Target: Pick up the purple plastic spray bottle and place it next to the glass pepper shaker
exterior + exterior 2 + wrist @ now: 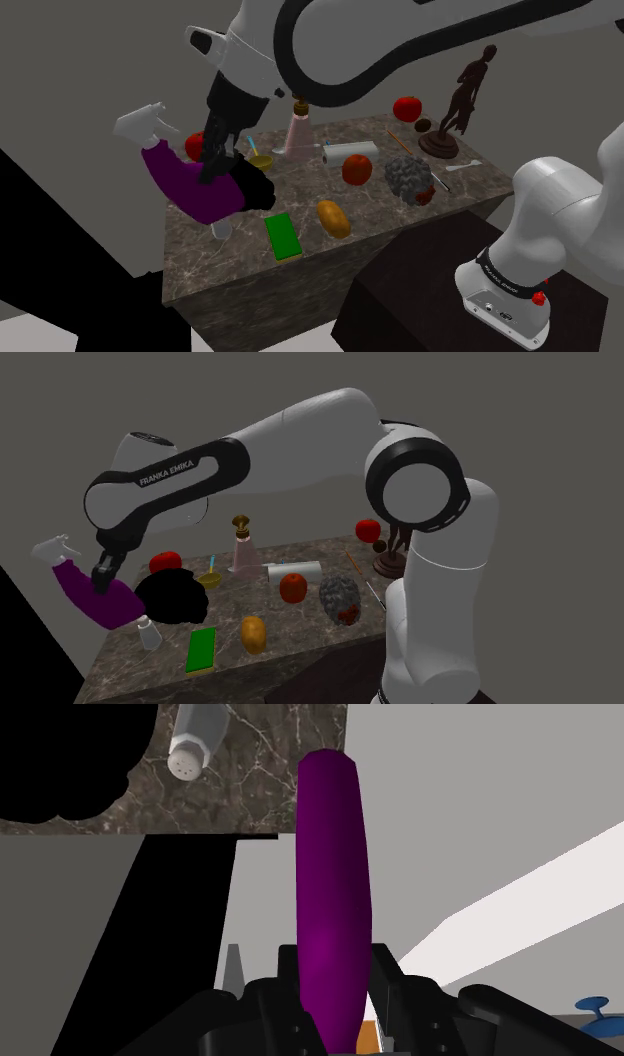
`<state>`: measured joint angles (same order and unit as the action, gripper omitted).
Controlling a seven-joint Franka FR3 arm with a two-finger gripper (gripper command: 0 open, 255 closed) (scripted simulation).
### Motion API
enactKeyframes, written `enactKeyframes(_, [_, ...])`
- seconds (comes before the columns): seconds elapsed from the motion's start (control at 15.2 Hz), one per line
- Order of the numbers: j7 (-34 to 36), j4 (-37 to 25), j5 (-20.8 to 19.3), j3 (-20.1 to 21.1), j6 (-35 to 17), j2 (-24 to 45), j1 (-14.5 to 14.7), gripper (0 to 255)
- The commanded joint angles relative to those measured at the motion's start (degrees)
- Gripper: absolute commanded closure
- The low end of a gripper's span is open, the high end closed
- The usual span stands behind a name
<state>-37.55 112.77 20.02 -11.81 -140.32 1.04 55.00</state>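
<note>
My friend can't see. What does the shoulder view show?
A white robot arm's black gripper holds a purple spray bottle with a white nozzle, tilted, above one end of a dark marbled table. Below it stands a small pepper shaker, near a green block and red fruit, with a brown statuette at the table's other end.

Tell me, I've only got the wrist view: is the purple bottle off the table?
Observer: Yes. In the shoulder view the purple spray bottle hangs tilted in the hand, by the table's end at that view's left.
Operator: Where's its spray head?
Observer: The white spray head points up and toward that view's left.
Operator: What's next to the shaker?
Observer: A green block lies just to the shoulder view's right of the pepper shaker.
</note>
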Motion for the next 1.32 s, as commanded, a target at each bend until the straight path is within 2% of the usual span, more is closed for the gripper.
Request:
enactKeyframes(0.0, [-0.9,1.1,0.8,0.0,-1.4,0.4,0.0,255])
enactKeyframes(1.25, [-10.4,7.9,10.5,1.6,-13.4,6.7,-0.3,255])
